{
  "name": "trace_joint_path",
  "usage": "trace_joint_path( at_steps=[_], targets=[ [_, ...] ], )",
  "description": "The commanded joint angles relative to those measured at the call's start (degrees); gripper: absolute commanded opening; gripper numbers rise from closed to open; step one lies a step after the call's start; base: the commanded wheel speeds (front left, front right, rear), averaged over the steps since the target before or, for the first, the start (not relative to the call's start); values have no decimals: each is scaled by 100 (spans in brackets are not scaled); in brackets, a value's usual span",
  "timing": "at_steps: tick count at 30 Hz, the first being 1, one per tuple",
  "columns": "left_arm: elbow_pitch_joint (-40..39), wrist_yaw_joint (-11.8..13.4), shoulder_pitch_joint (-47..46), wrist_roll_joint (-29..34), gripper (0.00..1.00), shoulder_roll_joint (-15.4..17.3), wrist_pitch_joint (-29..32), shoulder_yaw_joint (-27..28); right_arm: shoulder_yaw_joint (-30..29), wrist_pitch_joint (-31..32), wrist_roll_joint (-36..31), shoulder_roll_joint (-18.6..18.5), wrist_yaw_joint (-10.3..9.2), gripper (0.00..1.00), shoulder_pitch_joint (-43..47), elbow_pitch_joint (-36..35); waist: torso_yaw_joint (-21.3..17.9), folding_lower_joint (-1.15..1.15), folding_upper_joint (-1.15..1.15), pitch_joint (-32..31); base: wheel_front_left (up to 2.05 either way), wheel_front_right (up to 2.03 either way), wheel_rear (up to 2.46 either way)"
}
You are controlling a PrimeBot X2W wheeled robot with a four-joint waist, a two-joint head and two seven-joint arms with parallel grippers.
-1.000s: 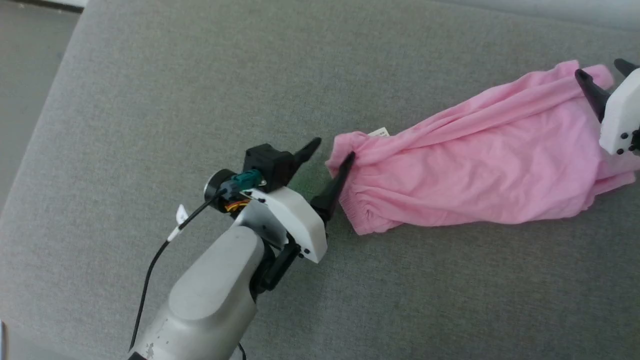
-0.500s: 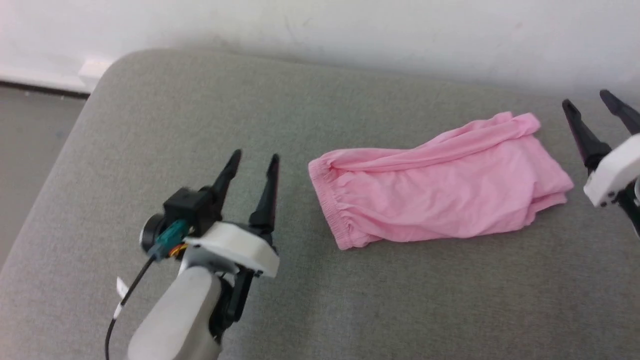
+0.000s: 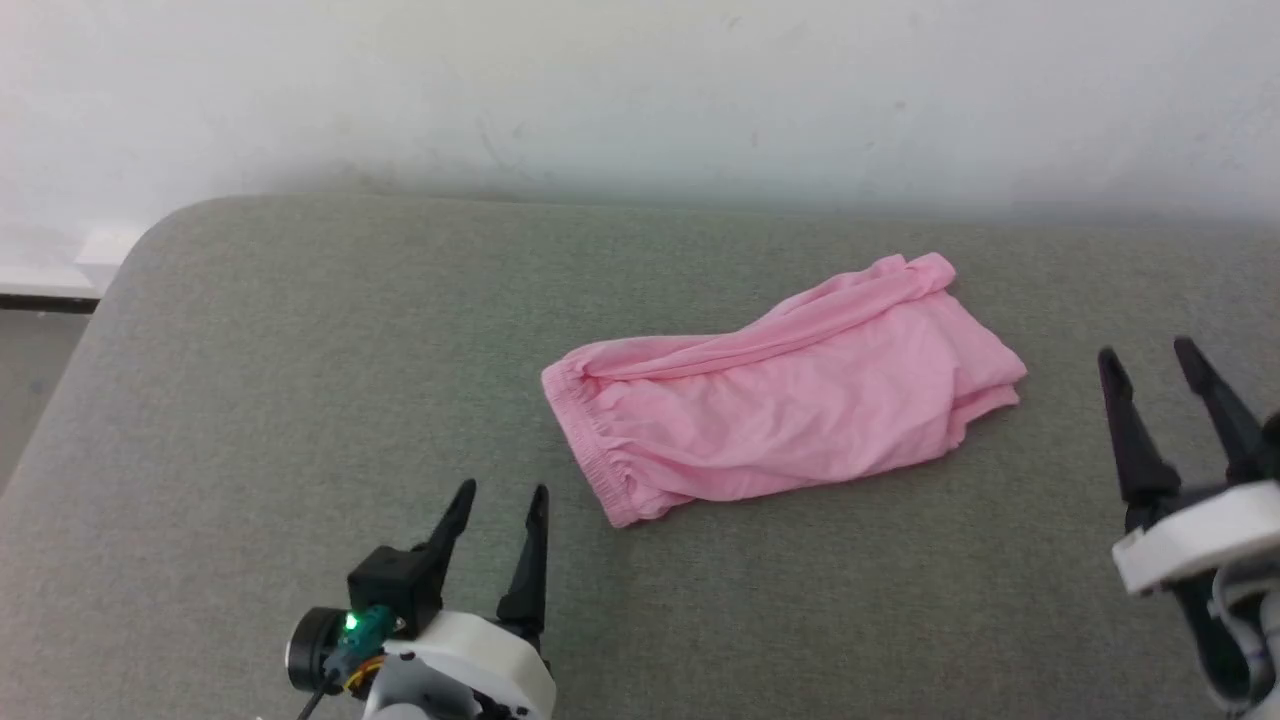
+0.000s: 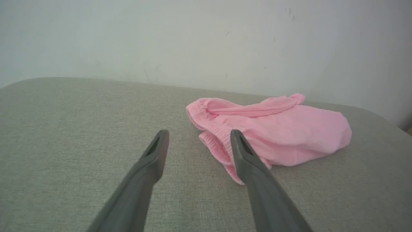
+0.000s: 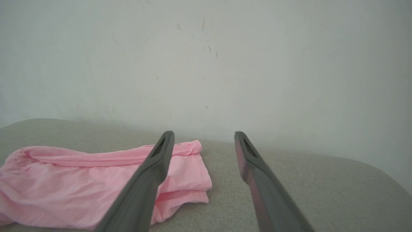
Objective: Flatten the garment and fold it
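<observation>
Pink soft-knit shorts [image 3: 790, 400] lie near the middle of a grey upholstered surface [image 3: 300, 350], just short of its far edge, where a white wall [image 3: 640, 90] rises. The garment rests long and narrow. Its gathered elastic waistband [image 3: 600, 450] is at the robot's left end and the leg hems [image 3: 985, 385] are at the right end. Layers are visibly stacked at the hem end. A rolled ridge of cloth [image 3: 760, 335] runs along the far long edge, so the piece is not fully flat.

Left pincer [image 3: 503, 490]: jaws wide, empty, near the waistband corner, on the side nearer the robot, but clear of it. Right pincer [image 3: 1145, 350]: jaws wide, empty, well to the right of the hems.

Handling assessment:
- Weight: judged very light; either arm could lift it alone.
- Stiffness: none. The knit will drape and sag from any single hold, so a hold at each end is advisable.
- Surface: thin cloth on a woven cover is likely to drag and bunch when slid rather than lifted.
- Fragility: low; the knit may stretch under a hard pull.

Recommended hold points:
- Waistband corners: the thickest, firmest part, and the least likely to slip from the jaws.
- Hem corners: thin; a shallow pinch may catch one layer only.
- Rolled ridge: draw it outward to smooth it before the next fold.
</observation>
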Motion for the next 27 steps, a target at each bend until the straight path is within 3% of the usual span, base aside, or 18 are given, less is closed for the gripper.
trace_joint_path(
  at_steps=[1, 7, 10, 14, 23, 27],
  targets=[
    [85, -63, 56, -24, 100, -32, 107, -63, -340, -25, -312, 348, -12, 100, 427, -408, -156, 1, 0, 26, 0, 0, 0],
    [286, -215, -142, -160, 100, -84, 833, -315, -886, 46, -904, 1096, -12, 100, 1211, -1283, -377, 1, 0, 295, 0, 0, 0],
    [372, -189, -370, -181, 100, -114, 1132, -350, -977, 161, -1000, 1282, -12, 100, 1353, -1531, -510, 1, 0, 467, 0, 0, 0],
    [473, -150, -623, -251, 100, -197, 1326, -317, -1038, 245, -1004, 1346, -12, 100, 1393, -1669, -607, 1, 0, 619, 0, 0, 0],
    [1194, 245, -1026, -150, 100, -155, 2191, -379, -1104, 302, -892, 1357, -12, 100, 1311, -1764, -763, 1, 0, 902, 0, 0, 0],
    [1436, 165, -1042, -150, 97, -127, 2650, -577, -1110, 304, -873, 1368, -12, 100, 1301, -1750, -749, 1, 0, 964, 0, 0, 0]
  ],
)
